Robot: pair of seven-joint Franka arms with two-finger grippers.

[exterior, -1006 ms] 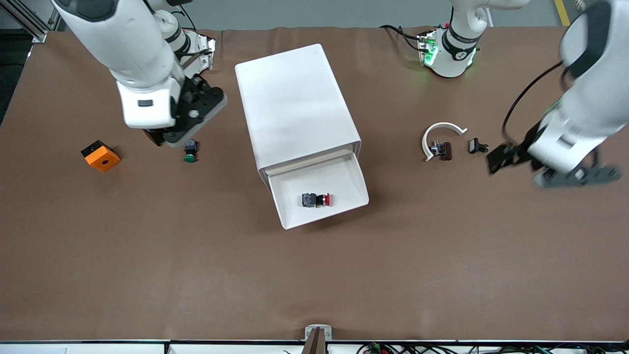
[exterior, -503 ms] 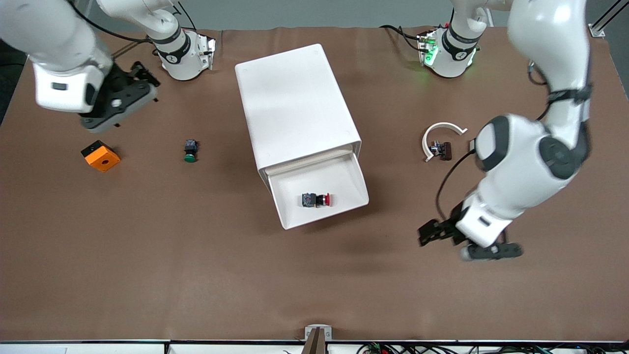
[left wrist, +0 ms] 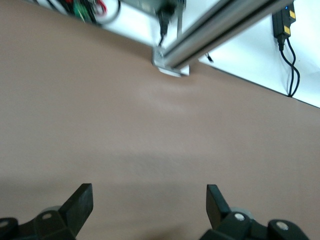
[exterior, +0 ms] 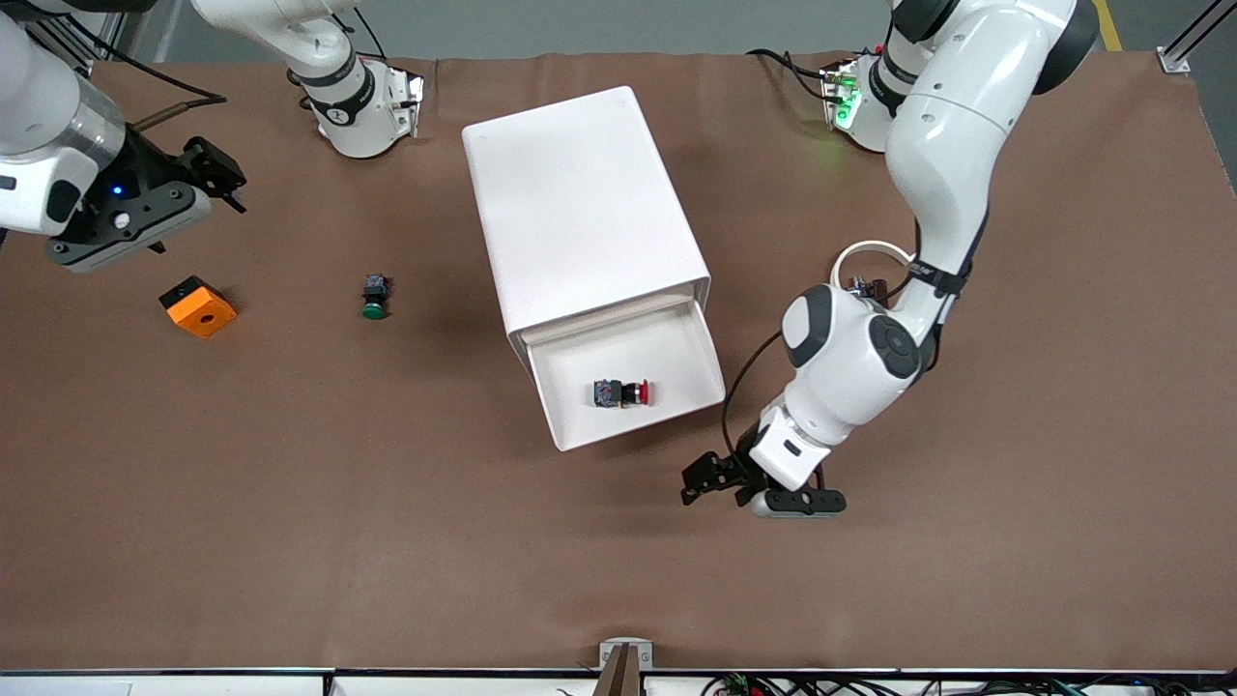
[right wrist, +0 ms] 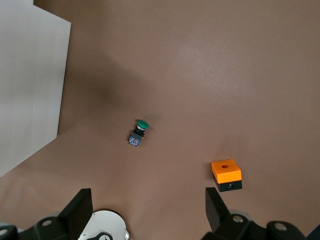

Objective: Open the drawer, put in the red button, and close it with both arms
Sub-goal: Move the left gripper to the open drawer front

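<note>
Drawer (exterior: 628,382) (pulled out) holds red button (exterior: 625,392); left gripper (exterior: 698,478) and right gripper (exterior: 220,172) released.

From my console, the left arm (exterior: 904,290) hides part of the white ring (exterior: 860,253), and the right arm (exterior: 39,126) runs off the picture's edge.

Bare table (exterior: 599,551) before open drawer (exterior: 633,425) (unobstructed)

matt brown table cover (exterior: 387,541), smooth white plastic drawer (exterior: 676,338).
</note>
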